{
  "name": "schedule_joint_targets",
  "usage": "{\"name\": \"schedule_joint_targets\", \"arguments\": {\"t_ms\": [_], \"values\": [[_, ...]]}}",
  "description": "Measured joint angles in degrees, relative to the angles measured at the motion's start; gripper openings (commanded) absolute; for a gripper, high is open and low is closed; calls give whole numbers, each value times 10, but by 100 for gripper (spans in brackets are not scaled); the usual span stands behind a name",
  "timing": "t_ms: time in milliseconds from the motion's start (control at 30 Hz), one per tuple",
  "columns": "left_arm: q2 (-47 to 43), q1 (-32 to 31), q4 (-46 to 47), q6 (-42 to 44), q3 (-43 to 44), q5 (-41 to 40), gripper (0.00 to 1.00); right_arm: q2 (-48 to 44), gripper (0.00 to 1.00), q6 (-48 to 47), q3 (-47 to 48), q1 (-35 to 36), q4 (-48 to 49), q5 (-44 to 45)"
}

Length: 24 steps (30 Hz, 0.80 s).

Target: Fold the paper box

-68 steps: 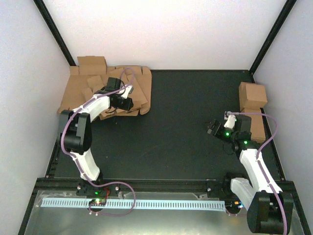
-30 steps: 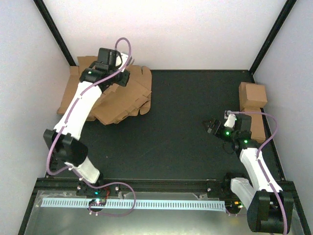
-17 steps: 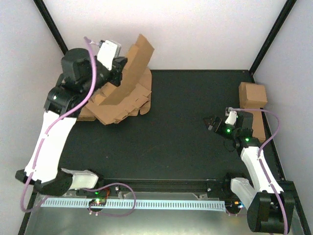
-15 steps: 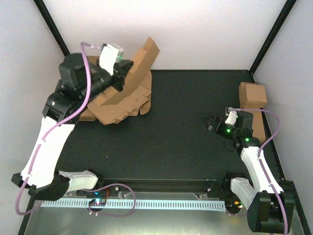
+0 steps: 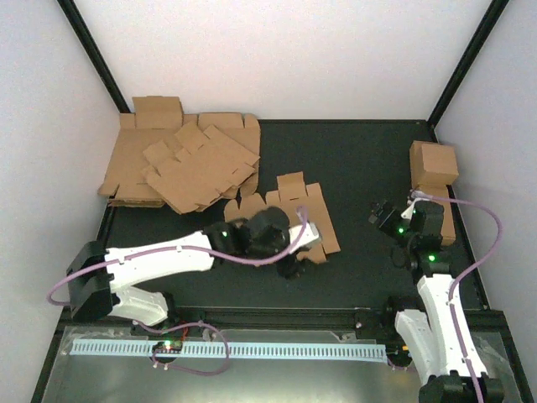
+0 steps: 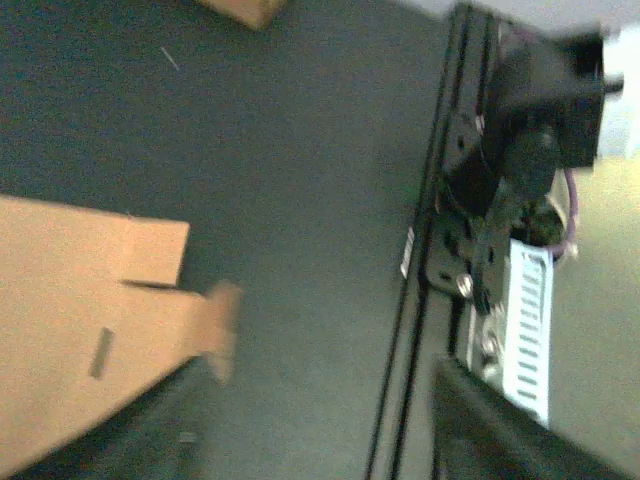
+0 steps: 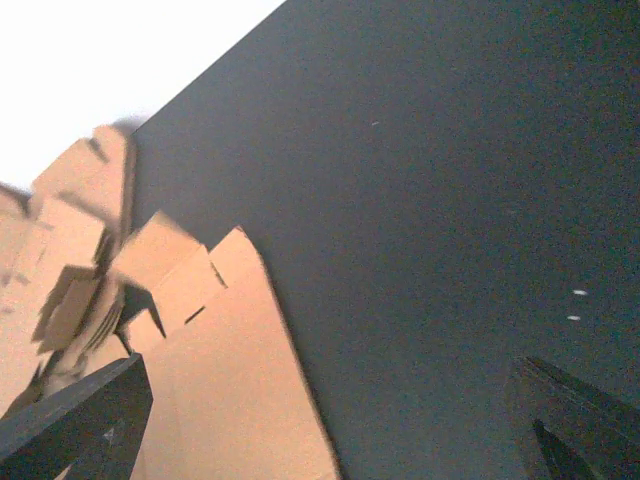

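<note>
Flat and unfolded, the paper box (image 5: pixel 300 208), a brown corrugated cardboard blank with tabbed flaps, lies near the middle of the black bench (image 5: pixel 361 159). The left end effector (image 5: pixel 294 260) sits at the sheet's near edge, its arm stretched low along the bench's near side. Blur in the wrist view makes it impossible to tell whether its jaws grip the sheet. The right end effector (image 5: pixel 380 217) hovers to the sheet's right, fingers (image 7: pixel 75 415) spread wide, holding nothing. A stack of flat brown blanks (image 5: pixel 189 164) occupies the far left corner, and folded brown cartons (image 5: pixel 434 162) stand at the right edge.
</note>
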Motion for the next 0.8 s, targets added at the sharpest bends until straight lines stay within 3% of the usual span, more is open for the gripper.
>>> {"name": "schedule_joint_targets", "arguments": {"t_ms": [33,133,200,367,567,800], "values": [[9,-17,0,-9,-17,-8,97,-7,99,4,1,0,-9,18],[11,-49,3,-41,-44,-22,99,-30,100,12,1,0,-34,61],[-4,-52,6,-60,-45,-41,99,-40,94,12,1,0,-41,69],[-98,-39,-22,-147,-44,-160,99,-32,93,-26,-2,0,-12,-41],[-193,69,-60,-268,-115,-217,99,65,93,-46,-6,9,37,-152],[-291,181,-109,-369,-269,-210,99,188,91,-58,-5,54,63,-178]]}}
